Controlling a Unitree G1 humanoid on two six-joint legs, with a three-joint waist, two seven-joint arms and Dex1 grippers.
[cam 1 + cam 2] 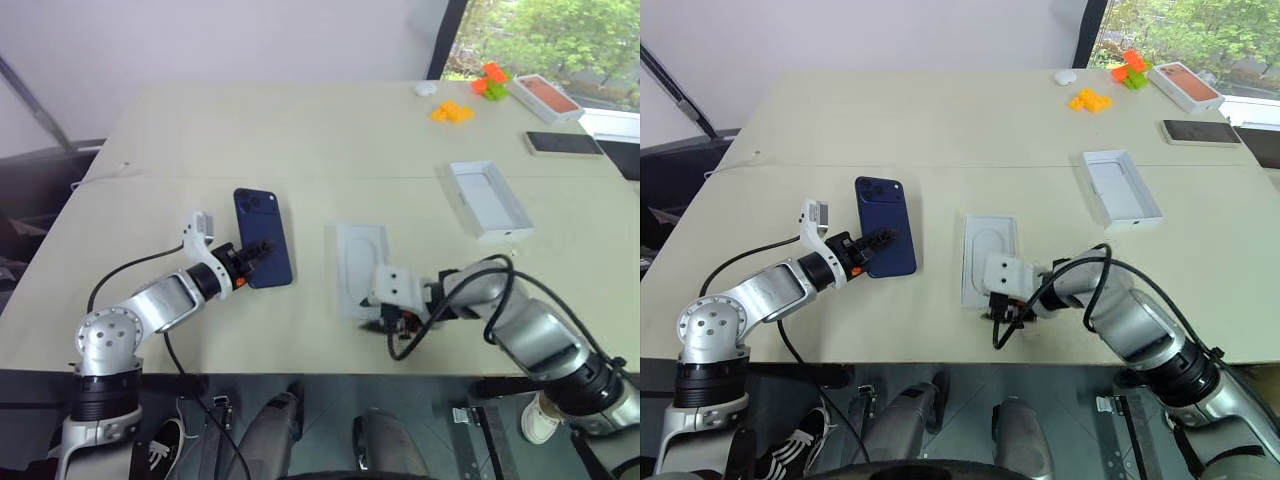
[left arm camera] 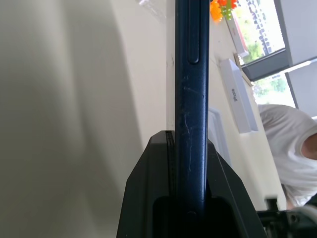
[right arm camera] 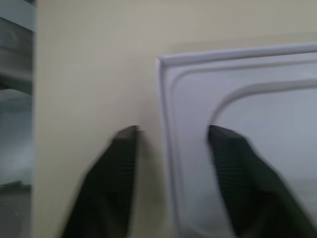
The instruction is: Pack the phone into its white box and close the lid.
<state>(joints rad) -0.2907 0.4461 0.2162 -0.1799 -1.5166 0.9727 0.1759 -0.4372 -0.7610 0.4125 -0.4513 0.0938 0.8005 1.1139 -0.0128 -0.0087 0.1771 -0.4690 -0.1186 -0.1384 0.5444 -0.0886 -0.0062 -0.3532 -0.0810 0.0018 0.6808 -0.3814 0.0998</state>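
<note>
We've got the glossy dark navy slab phone [image 1: 263, 238] pinched edge-on in the left gripper [image 1: 252, 254], stiff but slippery w/ a fragile back, so keep the hold on its flat faces near the long edge, while the right gripper [image 3: 171, 144], fingers apart, straddles the rim of the shallow white recessed box base [image 1: 360, 265] at the phone's 3 o'clock

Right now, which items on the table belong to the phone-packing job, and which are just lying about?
Job:
- dark navy-blue glossy phone, clamped in the left end effector
- shallow white box base, at the right end effector
- plain white hollow lid

Lying about:
- white box with orange-pink top
- black phone
- orange and green toy blocks
</note>
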